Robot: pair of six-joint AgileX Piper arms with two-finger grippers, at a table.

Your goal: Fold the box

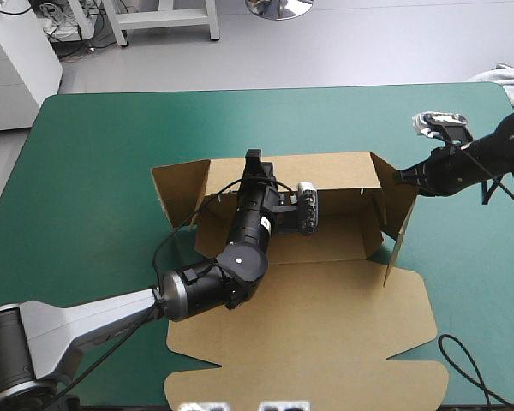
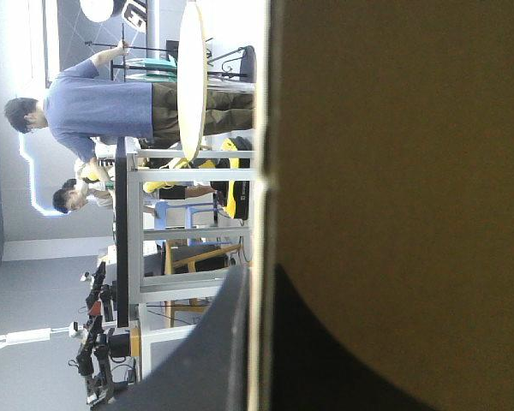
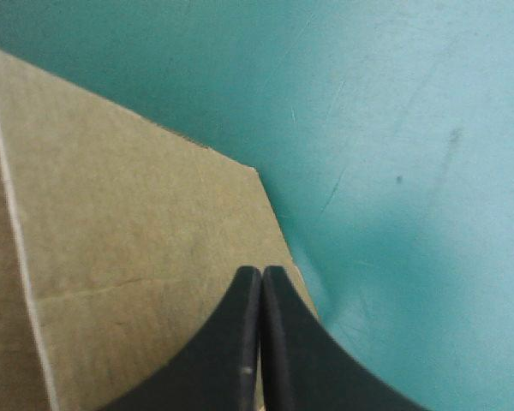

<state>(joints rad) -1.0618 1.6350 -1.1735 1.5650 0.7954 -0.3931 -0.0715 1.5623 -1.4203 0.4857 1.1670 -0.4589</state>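
Box [image 1: 325, 334]: brown board, at the middle of the teal-green surface [image 1: 94, 154], part raised. The lid panel lies flat toward the near edge.

Left end: the left flap [image 1: 178, 190] stands up and splays outward to the left.

Left arm: enters from the near left corner and reaches across the flat board to the far wall [image 1: 334, 171], which is raised. The left pincer [image 1: 255, 163] sits at that wall's top edge, toward its left end. In the left wrist view, the left pincer [image 2: 259, 272] pinches the board edge-on. One of the black fingers [image 2: 214, 360] is on the outer side and the other is dark against the brown face [image 2: 394, 171]. They are all but together, with the sheet between them.

Right end: two flaps are raised, one at the far wall's end and one angled toward the near side.

Right arm: enters from the right. The right pincer [image 1: 404, 177] is at the outer face of the far right flap. In the right wrist view, the right pincer [image 3: 261, 272] is pressed together into one point. It has no sheet between the fingers, and its tip is over the corner of a board panel [image 3: 111, 240], beside the bare surface [image 3: 411, 128]. Whether the tip touches the board: cannot tell.

Far right corner of the surface: a pale cloth [image 1: 507, 81], well apart from the box.
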